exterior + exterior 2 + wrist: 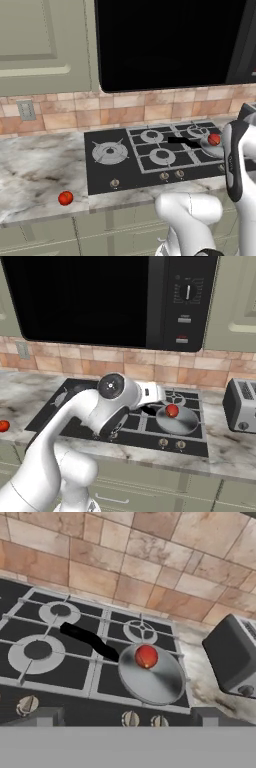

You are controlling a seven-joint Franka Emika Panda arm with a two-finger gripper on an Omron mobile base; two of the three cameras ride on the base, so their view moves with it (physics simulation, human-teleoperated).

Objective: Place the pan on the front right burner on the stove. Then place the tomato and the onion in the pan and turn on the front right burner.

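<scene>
Pan with one red ball on the stove's front right burner, end effector jaws wide and empty.
Shiny round shallow pan (150,679), black stick handle, sits on grey grates of black glass stove (75,677); glossy red ball (146,656) inside; second red ball (65,198) on marbled worktop (35,170); tan tile backsplash.

The arm (237,160) hides most of the pan (212,148); toaster (235,657) cut off.

Grey toaster (241,406) on marble counter (35,170), black microwave (115,298) above
</scene>
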